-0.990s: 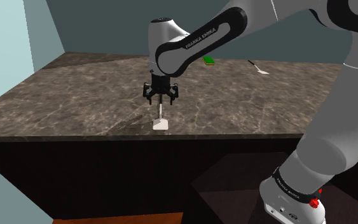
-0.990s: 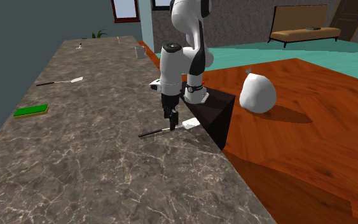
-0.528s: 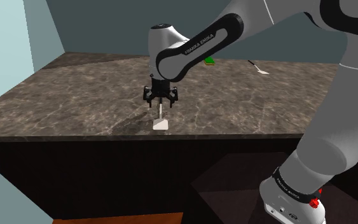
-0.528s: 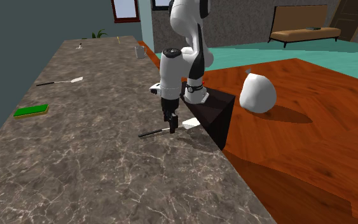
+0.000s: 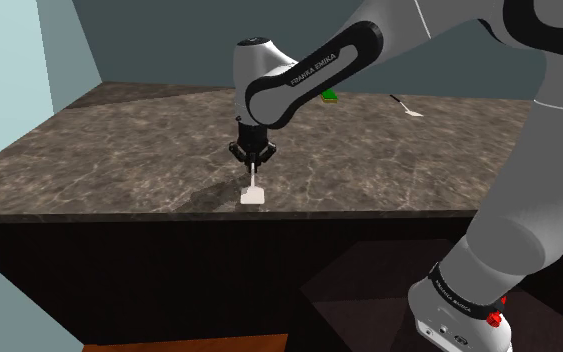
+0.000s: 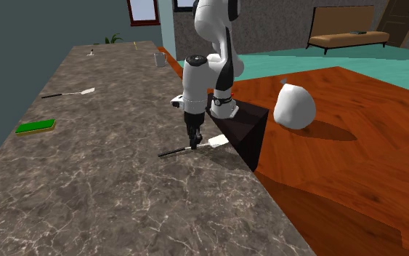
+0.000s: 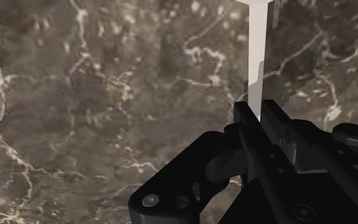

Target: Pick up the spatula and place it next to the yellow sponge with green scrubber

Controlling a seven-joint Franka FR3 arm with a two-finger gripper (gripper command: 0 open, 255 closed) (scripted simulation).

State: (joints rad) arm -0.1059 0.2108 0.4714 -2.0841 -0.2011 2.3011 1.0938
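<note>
Near counter's [image 5: 119, 150] front edge, gripper [image 5: 253, 160] is pinched narrow on the spatula [image 5: 253, 195], which lies flat w/ long axis 12–6 (blade at 6). Sponge [image 5: 329, 96] sits well apart, approx 2 o'clock in shoulder view.

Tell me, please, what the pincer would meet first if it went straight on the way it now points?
The pincer points straight down and is shut on the spatula, so the counter comes first, seemingly just under its tips, though the exact gap is hard to judge.
</note>
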